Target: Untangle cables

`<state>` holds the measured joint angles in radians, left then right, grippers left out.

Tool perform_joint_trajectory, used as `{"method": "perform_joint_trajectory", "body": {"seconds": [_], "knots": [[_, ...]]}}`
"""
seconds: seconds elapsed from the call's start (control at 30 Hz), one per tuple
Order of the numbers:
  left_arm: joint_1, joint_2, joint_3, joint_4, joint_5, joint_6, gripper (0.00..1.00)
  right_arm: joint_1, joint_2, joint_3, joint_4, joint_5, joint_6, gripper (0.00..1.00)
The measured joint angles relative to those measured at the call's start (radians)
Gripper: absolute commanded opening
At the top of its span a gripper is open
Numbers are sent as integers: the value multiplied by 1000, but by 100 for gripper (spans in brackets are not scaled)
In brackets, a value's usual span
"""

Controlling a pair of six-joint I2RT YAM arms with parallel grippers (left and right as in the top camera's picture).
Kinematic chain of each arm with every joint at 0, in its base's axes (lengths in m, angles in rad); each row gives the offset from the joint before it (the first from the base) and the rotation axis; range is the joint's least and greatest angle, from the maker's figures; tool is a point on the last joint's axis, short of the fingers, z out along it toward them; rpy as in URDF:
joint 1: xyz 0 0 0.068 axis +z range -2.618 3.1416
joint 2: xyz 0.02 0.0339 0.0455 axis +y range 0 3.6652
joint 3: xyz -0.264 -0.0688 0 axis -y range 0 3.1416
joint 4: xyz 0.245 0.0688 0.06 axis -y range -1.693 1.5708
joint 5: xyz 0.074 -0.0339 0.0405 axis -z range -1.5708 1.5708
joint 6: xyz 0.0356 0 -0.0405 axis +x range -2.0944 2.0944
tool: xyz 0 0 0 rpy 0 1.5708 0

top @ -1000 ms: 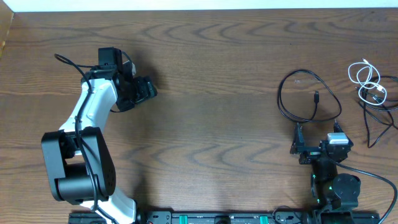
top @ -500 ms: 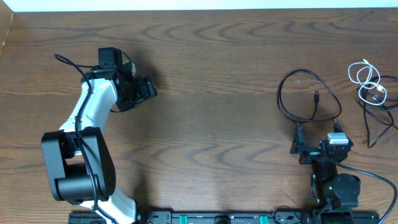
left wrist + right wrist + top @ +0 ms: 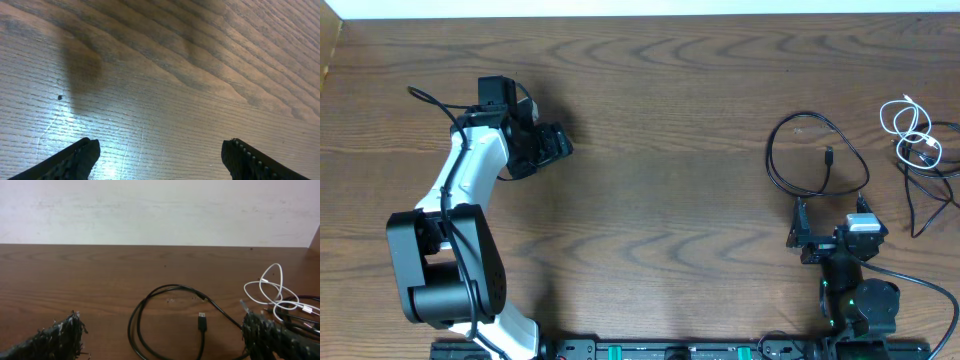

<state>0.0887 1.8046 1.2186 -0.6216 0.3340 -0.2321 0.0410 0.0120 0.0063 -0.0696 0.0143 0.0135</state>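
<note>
Looping black cable: lies flat on the counter right of centre, in one open ring just ahead of the right arm. In the right wrist view its near edge is cut off by the bottom of the frame.
Plug: one end of that cable, lying inside the ring. The other end is hard to make out.
White cable: small loose loops near the counter's right edge, well apart from the ring.
Second black cable: just beside and below the white one, running off the right edge of the overhead view. In the right wrist view a finger hides part of it.
White and second black: they meet or cross, but which lies on top is too small to tell.
Right gripper: raised near the ring's near side, jaws spread wide and holding nothing. Whether a finger touches the ring cannot be told.
Left gripper: far to the left, well apart from every cable, jaws wide and empty. Only the two fingertips show in its wrist view, over bare wood.
Wall: pale, behind the counter's far edge.
</note>
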Motion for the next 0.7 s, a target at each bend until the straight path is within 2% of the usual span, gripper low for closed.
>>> {"method": "perform_joint_trajectory", "body": {"seconds": [0.23,0.53,0.7], "knots": [[0,-35,-1,0,0,0,84,0,0,0,0,0,0,99],[0,-259,-1,-1,0,0,84,0,0,0,0,0,0,99],[0,-297,-1,-1,0,0,84,0,0,0,0,0,0,99]]}}
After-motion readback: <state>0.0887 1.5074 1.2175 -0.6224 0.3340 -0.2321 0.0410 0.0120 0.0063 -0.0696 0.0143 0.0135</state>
